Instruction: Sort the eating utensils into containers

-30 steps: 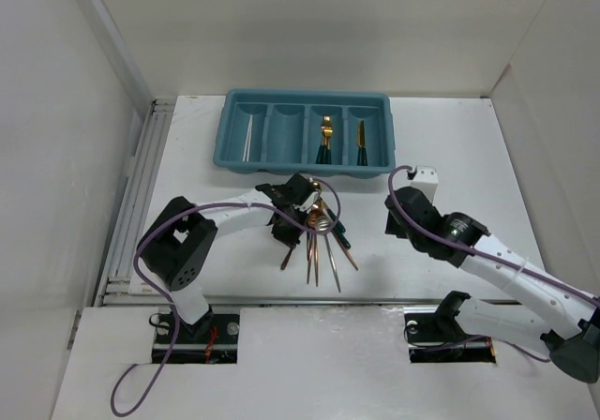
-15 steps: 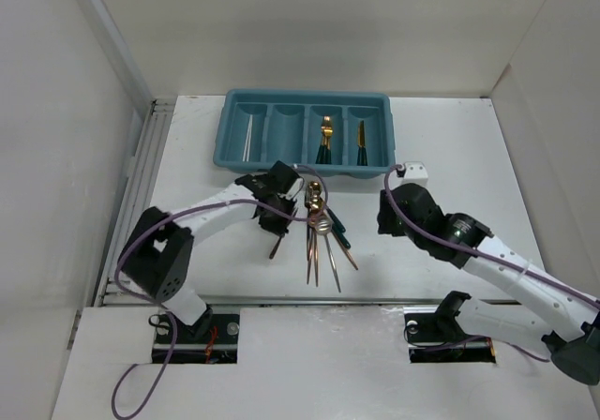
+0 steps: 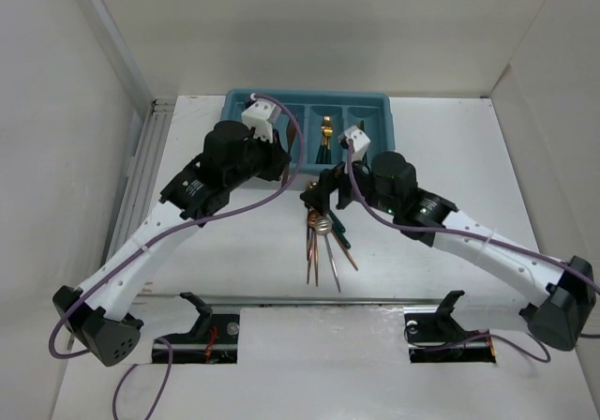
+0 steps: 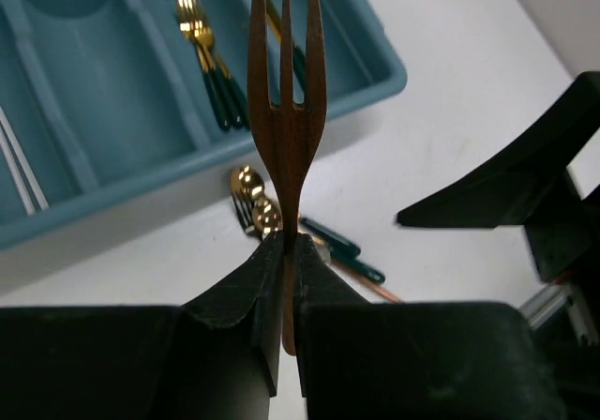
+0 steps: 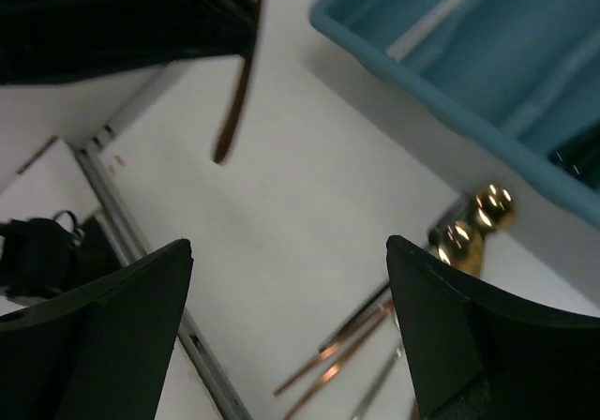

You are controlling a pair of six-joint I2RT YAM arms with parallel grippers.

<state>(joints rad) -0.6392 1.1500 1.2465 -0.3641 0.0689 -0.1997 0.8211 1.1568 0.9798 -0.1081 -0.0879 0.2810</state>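
Observation:
My left gripper (image 3: 289,157) is shut on a wooden fork (image 4: 286,82), held in the air with its tines toward the teal tray (image 3: 375,98). The fork also shows in the right wrist view (image 5: 239,92). The tray holds gold forks with dark handles (image 4: 202,45) in one compartment and white chopsticks (image 4: 14,162) in another. A pile of utensils (image 3: 323,242) lies on the table in front of the tray, with two gold spoon bowls (image 5: 473,218) at its top. My right gripper (image 3: 319,193) is open and empty just above the pile's upper end.
White walls enclose the table on the left, back and right. A metal rail (image 3: 141,186) runs along the table's left edge. The two arms are close together over the middle, in front of the tray.
My left gripper has risen from the pile with the fork and moved toward the tray. My right arm has swung left to above the pile's upper end.

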